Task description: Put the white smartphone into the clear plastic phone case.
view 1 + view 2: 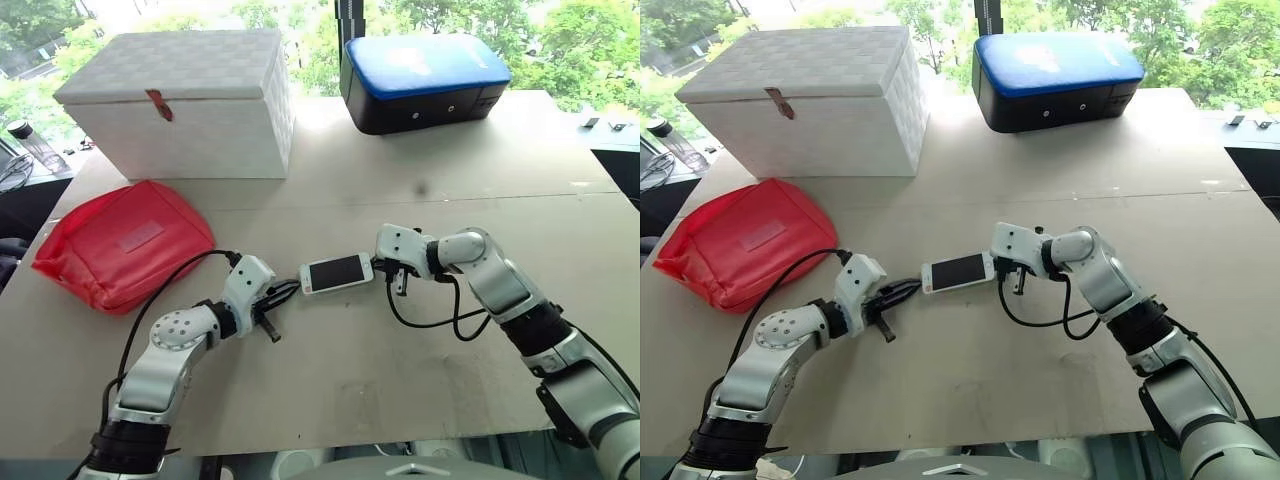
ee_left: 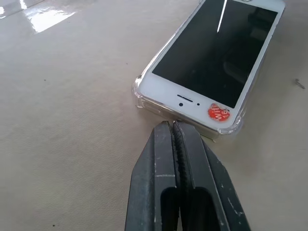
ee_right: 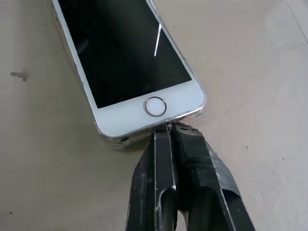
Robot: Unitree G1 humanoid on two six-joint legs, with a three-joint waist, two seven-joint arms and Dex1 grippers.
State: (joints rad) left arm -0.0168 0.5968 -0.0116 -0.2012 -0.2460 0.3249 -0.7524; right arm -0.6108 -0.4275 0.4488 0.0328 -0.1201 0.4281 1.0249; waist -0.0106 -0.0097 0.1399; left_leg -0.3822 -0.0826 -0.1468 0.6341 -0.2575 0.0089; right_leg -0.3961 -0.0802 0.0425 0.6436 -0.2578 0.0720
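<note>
Looks like the seating step: the white smartphone [image 1: 337, 272] is lying mid-tabletop inside the clear plastic phone case [image 2: 144, 100], both end effectors, left [image 2: 173, 126] and right [image 3: 169, 128], are pinched shut, empty, against opposite ends, probably needing one gentle squeeze inward.

Phone [image 3: 126, 62] lies flat, screen up, seated in a clear case [image 3: 108, 139] on the tan table [image 3: 250, 72]. Right gripper [image 3: 168, 129] closed, fingertips pressed against the home-button end edge.
</note>
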